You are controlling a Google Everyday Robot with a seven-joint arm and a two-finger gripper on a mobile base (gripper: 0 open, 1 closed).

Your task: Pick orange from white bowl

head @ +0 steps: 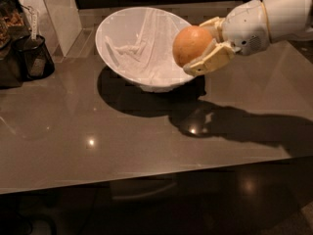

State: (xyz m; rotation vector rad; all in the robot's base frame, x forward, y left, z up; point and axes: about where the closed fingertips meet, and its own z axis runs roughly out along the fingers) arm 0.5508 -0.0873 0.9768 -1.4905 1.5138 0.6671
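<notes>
The orange [190,44] is round with matte skin and sits between the cream fingers [211,60] of my gripper [198,45]. The gripper is shut on it and holds it in the air at the right rim of the white bowl [124,31], above the table. The bowl is wide and glossy, tilted, with crumpled white paper lining [139,50] inside. No fruit shows inside the bowl. My white arm [274,16] reaches in from the upper right.
The bowl stands on a glossy grey-brown table [122,131] whose front edge runs across the lower part of the view. A dark mesh holder [34,58] and other dark items stand at the far left. A white panel [58,11] leans behind the bowl's left side.
</notes>
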